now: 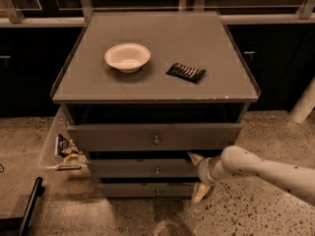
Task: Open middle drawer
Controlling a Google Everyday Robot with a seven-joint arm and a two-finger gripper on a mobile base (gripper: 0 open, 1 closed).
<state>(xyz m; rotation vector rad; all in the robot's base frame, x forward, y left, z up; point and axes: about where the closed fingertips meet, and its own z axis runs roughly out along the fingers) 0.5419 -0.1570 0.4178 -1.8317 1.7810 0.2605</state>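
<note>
The grey cabinet has three drawers stacked. The middle drawer point(133, 168) has a flat front of medium height with a small round knob point(157, 170) at its centre, and it sits below the taller top drawer point(113, 137). The low bottom drawer point(128, 190) is under it. My gripper point(193, 177) comes in from the right on a white arm point(261, 168). It is open, with one finger point(195, 158) near the middle drawer's upper right edge and the other point(199, 192) down by the bottom drawer. It is to the right of the knob and holds nothing.
A white bowl point(127, 57) and a dark snack packet point(186, 72) lie on the cabinet top point(216, 43). A clear bin with snack bags point(61, 149) hangs at the cabinet's left side. A black object point(27, 205) lies on the floor at lower left. A white post point(304, 102) stands at right.
</note>
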